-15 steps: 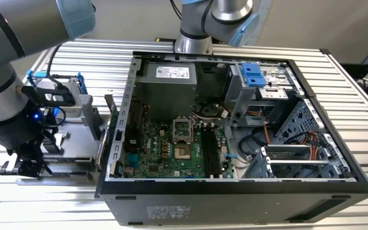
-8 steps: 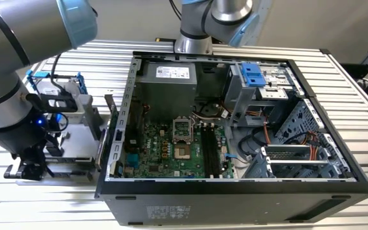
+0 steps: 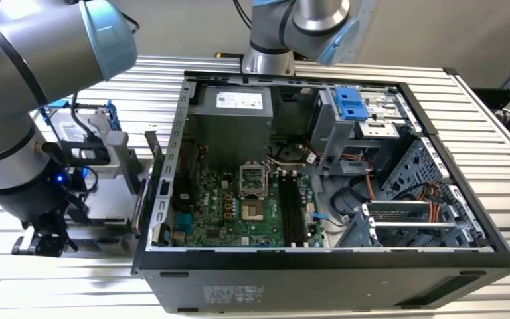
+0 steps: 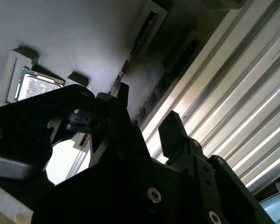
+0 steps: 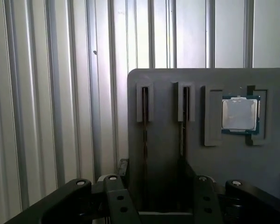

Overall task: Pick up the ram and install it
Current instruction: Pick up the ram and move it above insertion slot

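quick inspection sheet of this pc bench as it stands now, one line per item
surface: slatted metal table, open pc case on it
job's things: ram edge-on in grey holder slot; motherboard slots look empty
clutter: processor chip in holder; blue bracket in case
grippers: claw open, at the holder, holding nothing
cables: orange leads inside case
surroundings: plain wall behind
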